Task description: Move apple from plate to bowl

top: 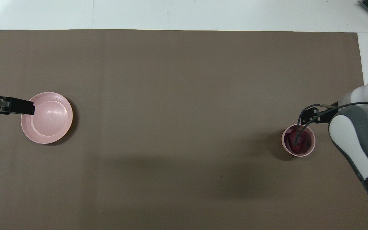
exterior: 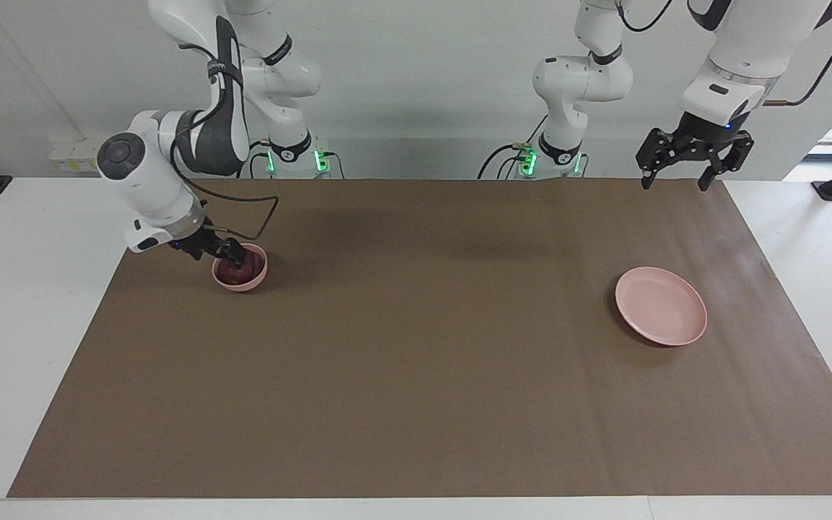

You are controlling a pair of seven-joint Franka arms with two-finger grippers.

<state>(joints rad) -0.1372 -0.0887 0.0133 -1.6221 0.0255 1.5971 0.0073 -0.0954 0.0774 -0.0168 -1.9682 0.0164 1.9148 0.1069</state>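
The dark red apple [exterior: 234, 273] lies inside the small pink bowl [exterior: 248, 283] toward the right arm's end of the table. My right gripper [exterior: 234, 253] hangs low over the bowl's rim, just above the apple. In the overhead view the apple [top: 300, 143] sits in the bowl [top: 313, 143] with the right gripper [top: 310, 116] at its edge. The flat pink plate [exterior: 661, 305] is bare at the left arm's end; it also shows in the overhead view [top: 48, 118]. My left gripper [exterior: 676, 179] is open and empty, raised high near the plate.
A brown mat [exterior: 416, 361] covers most of the white table [exterior: 19, 289]. Nothing else stands on it. In the overhead view the left gripper [top: 24, 108] overlaps the plate's edge, though it hangs high above it.
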